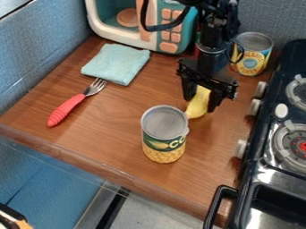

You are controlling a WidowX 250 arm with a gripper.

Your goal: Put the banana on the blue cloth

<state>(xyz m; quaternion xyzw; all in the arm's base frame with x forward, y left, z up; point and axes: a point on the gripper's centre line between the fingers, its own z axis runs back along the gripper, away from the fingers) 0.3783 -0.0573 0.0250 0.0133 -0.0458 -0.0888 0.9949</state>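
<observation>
Banana [198, 103], smooth yellow, folded blue cloth [117, 63]

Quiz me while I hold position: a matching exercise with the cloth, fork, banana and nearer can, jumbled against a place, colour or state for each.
Column 1
1. Cloth
2. Fork
3. Banana
4. Nearer can

Column 2
A. Yellow, at the claw
B. Standing upright, gray top
C. Folded, light blue
D. Lying flat, with a red handle

Right pairs: 1-C, 2-D, 3-A, 4-B
</observation>
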